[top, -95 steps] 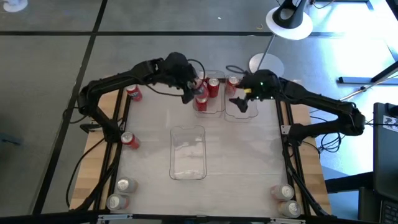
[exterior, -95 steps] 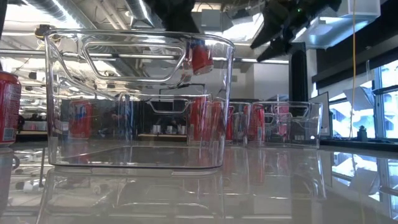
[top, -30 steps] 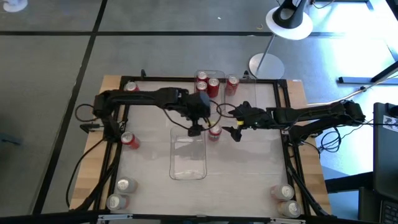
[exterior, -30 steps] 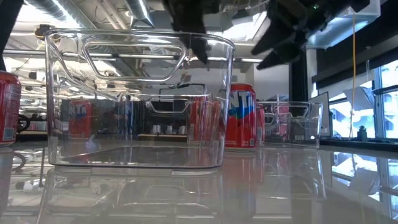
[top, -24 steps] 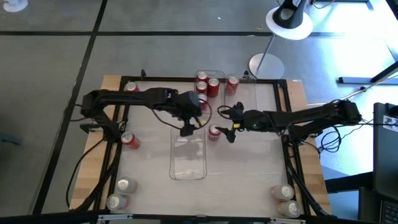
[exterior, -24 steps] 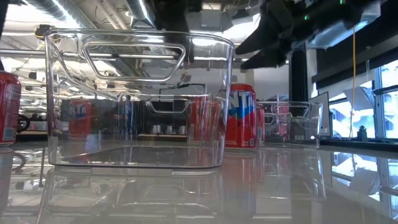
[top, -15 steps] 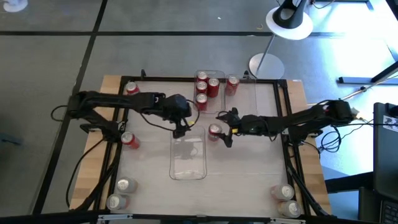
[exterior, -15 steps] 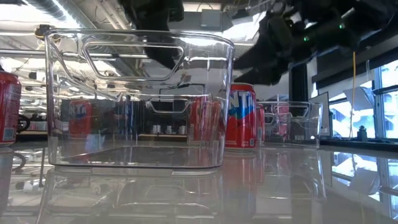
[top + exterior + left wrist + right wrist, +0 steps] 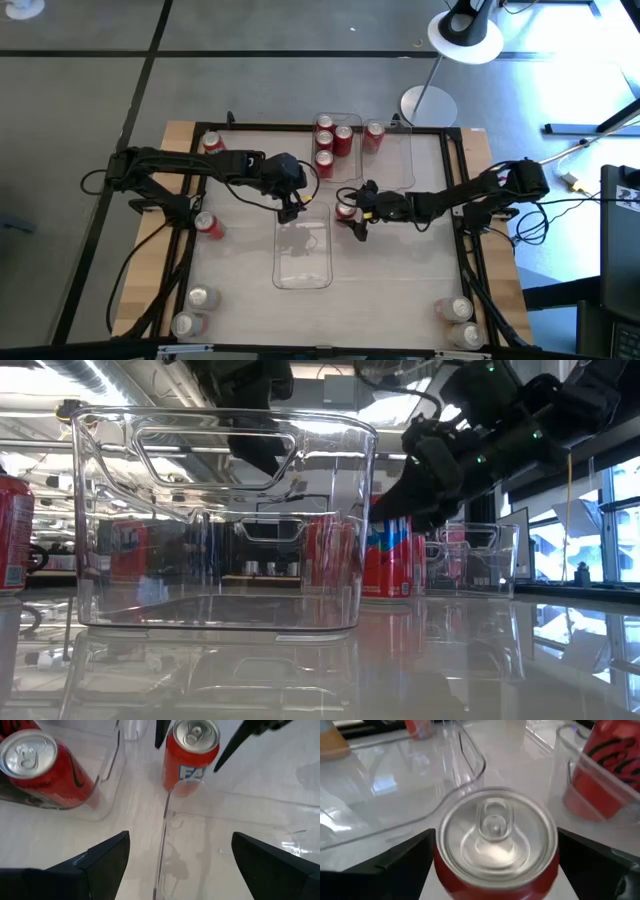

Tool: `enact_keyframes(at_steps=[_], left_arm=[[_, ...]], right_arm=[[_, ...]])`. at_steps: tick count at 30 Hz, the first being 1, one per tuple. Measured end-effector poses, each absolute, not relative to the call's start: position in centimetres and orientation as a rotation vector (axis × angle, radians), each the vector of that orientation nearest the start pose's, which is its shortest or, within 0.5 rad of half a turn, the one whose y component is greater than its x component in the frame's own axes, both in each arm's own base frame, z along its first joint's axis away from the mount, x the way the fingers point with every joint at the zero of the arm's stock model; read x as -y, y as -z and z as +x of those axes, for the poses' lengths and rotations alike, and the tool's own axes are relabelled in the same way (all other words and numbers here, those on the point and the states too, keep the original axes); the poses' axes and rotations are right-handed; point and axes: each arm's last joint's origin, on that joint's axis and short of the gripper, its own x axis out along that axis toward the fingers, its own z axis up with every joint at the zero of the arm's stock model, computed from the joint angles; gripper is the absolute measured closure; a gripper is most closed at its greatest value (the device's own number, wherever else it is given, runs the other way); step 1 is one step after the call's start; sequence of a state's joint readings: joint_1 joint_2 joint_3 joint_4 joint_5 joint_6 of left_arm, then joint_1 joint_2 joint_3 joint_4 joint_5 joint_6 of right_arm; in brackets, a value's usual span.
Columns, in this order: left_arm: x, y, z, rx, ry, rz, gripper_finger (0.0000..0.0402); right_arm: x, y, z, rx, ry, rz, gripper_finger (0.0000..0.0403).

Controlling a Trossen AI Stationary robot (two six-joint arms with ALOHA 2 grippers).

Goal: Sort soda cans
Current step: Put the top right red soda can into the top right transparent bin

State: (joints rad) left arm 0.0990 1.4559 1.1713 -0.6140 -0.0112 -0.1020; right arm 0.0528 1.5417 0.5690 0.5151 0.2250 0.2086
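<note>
A red soda can (image 9: 345,209) stands upright, silver top up, just right of the empty clear bin (image 9: 302,245) at mid-table. The right gripper (image 9: 352,211) straddles it, fingers spread wide, not visibly pinching. The left gripper (image 9: 291,207) hovers spread and empty over the bin's far edge.

Lab: exposed ceiling ducts (image 9: 110,375), concrete floor (image 9: 80,90)
</note>
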Motion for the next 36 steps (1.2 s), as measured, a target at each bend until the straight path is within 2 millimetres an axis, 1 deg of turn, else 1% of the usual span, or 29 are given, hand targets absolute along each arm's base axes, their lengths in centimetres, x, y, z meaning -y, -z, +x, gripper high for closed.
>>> enact_keyframes(at_steps=[2,4,6,9,10,13,15,18,21,26,28,30,33,36], left_arm=[[-3.0,-27.9,30.1,-0.884,-0.148,-0.134,0.0066],[-3.0,-27.9,30.1,-0.884,-0.148,-0.134,0.0066],[-3.0,-27.9,30.1,-0.886,-0.148,-0.134,0.0066],[-3.0,-27.9,30.1,-0.886,-0.148,-0.134,0.0066],[-3.0,-27.9,30.1,-0.886,-0.148,-0.134,0.0066],[-3.0,-27.9,30.1,-0.887,-0.148,-0.134,0.0066],[-3.0,-27.9,30.1,-0.890,-0.148,-0.135,0.0066],[-3.0,-27.9,30.1,-0.890,-0.148,-0.135,0.0066],[-3.0,-27.9,30.1,-0.889,-0.148,-0.135,0.0066],[-3.0,-27.9,30.1,-0.887,-0.148,-0.136,0.0066],[-3.0,-27.9,30.1,-0.886,-0.146,-0.132,0.0066],[-3.0,-27.9,30.1,-0.884,-0.145,-0.130,0.0066],[-3.0,-28.0,30.2,-0.871,-0.144,-0.130,0.0066],[-3.0,-28.1,30.3,-0.860,-0.144,-0.129,0.0066]], right_arm=[[-0.9,-15.3,28.7,-0.439,0.220,0.158,0.0012],[-0.9,-15.3,28.7,-0.441,0.222,0.164,0.0023],[-0.9,-15.4,28.8,-0.423,0.225,0.166,0.0049],[-0.8,-15.6,28.7,-0.410,0.227,0.164,0.0109],[-0.8,-15.7,28.7,-0.406,0.229,0.161,0.0121],[-0.8,-16.6,28.4,-0.380,0.248,0.161,0.0121],[-0.7,-18.0,27.9,-0.342,0.246,0.165,0.0121],[-0.5,-20.8,26.5,-0.275,0.269,0.141,0.0121],[0.1,-23.1,24.3,-0.256,0.337,0.111,0.0121],[1.8,-26.1,20.3,-0.214,0.502,0.107,0.0121],[2.8,-26.6,18.9,-0.214,0.588,0.104,0.0121],[3.8,-26.9,18.0,-0.205,0.677,0.108,0.0121],[5.5,-27.0,17.3,-0.204,0.783,0.117,0.0121],[7.4,-26.5,17.0,-0.228,0.880,0.127,0.0121]])
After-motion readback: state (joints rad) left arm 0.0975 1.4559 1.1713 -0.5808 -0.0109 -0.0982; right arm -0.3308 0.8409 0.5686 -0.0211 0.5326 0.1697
